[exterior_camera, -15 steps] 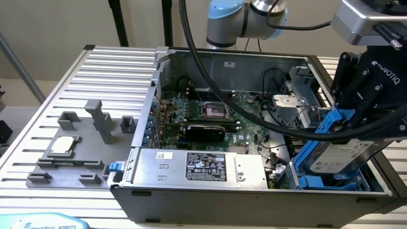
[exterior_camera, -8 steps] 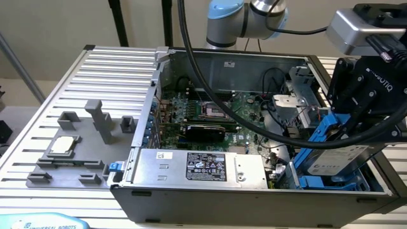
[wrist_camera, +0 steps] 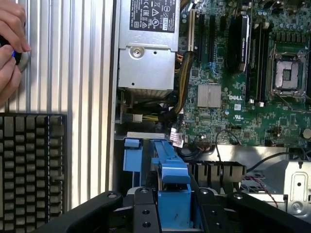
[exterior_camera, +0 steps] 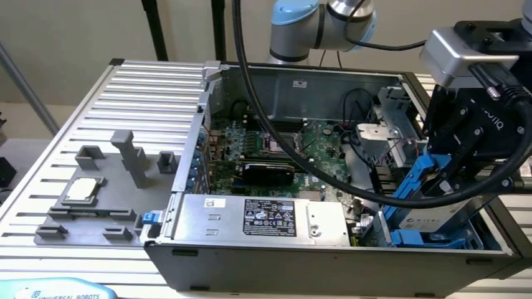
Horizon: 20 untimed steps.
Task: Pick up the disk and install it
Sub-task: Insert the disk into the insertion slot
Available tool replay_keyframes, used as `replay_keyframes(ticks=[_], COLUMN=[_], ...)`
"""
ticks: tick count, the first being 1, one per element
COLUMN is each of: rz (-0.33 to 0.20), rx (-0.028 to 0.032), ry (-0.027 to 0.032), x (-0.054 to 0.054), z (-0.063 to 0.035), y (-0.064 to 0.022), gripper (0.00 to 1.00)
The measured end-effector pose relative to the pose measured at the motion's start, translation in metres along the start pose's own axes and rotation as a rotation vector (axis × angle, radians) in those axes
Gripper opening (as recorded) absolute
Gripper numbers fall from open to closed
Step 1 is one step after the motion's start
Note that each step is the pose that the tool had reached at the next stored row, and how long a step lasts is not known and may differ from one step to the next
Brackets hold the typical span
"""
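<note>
Pincer [wrist_camera: 176,213] part-closed, gripping blue carrier [wrist_camera: 170,167] of disk [exterior_camera: 428,208]: you can log pickup as done. Disk hangs tilted at drive bay [exterior_camera: 415,237], ext. view's right of PC chassis [exterior_camera: 332,261]. Not seated flat, so install appears incomplete.

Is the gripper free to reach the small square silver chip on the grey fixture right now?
Probably not: the gripper has its jaws shut on the blue-framed silver metal disk inside the open grey computer case, while the small square silver chip lies outside it.
</note>
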<state>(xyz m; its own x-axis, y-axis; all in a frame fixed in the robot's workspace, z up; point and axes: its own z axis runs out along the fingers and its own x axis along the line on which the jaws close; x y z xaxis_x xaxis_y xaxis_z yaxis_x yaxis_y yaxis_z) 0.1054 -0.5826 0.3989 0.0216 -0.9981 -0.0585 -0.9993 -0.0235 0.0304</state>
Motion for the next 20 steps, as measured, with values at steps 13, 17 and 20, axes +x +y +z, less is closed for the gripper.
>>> replay_keyframes(ticks=[13, 17, 20], rz=[-0.018, -0.022, -0.024], rx=[-0.0010, -0.0013, -0.0013], ry=[-0.0013, -0.0010, -0.0014], x=[0.005, 0.006, 0.007], z=[0.0186, 0.0209, 0.0226], y=[-0.0005, -0.0006, -0.0007], gripper=[0.33, 0.33, 0.33])
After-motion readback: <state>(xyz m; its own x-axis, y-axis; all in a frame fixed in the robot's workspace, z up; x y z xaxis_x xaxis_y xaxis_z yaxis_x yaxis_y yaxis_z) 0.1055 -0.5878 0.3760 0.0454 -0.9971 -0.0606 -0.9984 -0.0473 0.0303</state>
